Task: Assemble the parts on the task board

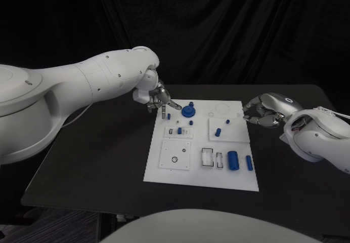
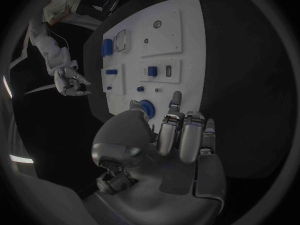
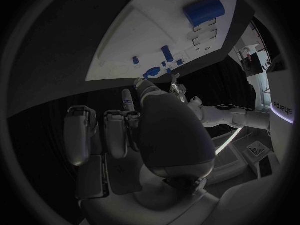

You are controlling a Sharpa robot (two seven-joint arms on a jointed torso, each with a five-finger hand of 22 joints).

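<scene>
Board point(image 1: 169, 169), a white plate, lies mid-table with blue parts scattered over it: a round knob point(image 1: 189, 110) near its far left corner, a fat cylinder point(image 1: 232, 159) and a slimmer pin point(image 1: 249, 162) toward the near right. Left hand point(image 1: 156, 98) hovers at the far left corner just beside the knob, fingers curled together; no fingertip touches the knob. Right hand point(image 1: 266, 110) hangs off the board's right edge over the black table point(image 1: 95, 167), fingers curled in, holding nothing.
</scene>
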